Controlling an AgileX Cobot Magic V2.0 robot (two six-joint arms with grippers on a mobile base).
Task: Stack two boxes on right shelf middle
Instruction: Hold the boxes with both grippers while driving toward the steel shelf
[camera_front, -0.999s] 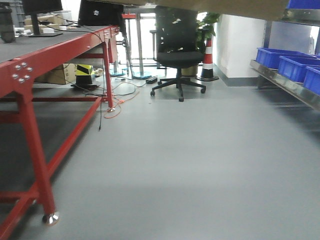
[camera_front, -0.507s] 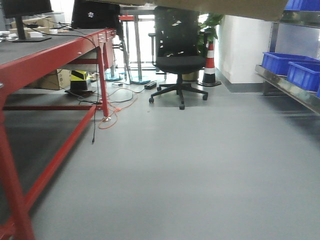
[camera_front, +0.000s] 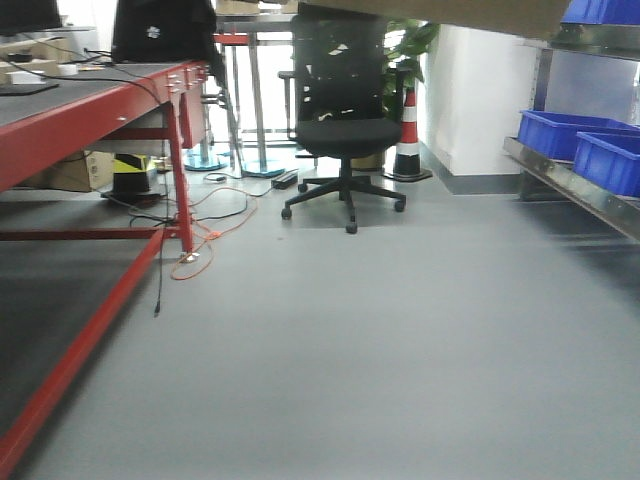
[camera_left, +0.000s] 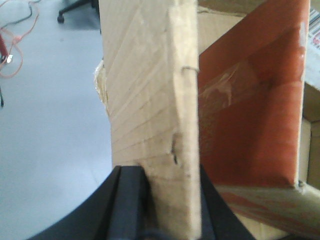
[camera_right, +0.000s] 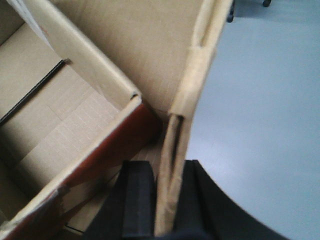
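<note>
While the carton (camera_left: 150, 90) is carried, each arm clamps one of its upright walls. The left pincer (camera_left: 167, 200) is pressed onto a corrugated wall, one black finger on the outer face and one on the inner face, with the wall edge rising straight ahead of it. The right pincer (camera_right: 167, 197) pinches the opposite wall in the same way, where two layers of board overlap. Gripping opposite walls spreads the load between both arms and probably keeps the carton level.

Inboard of the left pincer, just beside the clamped wall, lies a red-orange panel (camera_left: 250, 110) with glossy tape. The same colour shows inboard of the right pincer. It cannot be determined whether this is a flap or a second box.

Outboard of both pincers, mostly grey floor (camera_front: 400, 340) is visible, so the carton is held clear of any surface. In the front view its underside (camera_front: 470, 12) crosses the top edge.

The steel shelf (camera_front: 575, 185) stands ahead and to the right of the pincers, well apart from the carton, with blue bins (camera_front: 570, 135) on the visible level. A red-framed table (camera_front: 90, 115) lies ahead to the left, and an office chair (camera_front: 345, 130) stands far ahead.

Assessment: transport phase; placement is not yet begun. The next move calls for approaching the shelf and locating an unoccupied middle level.
</note>
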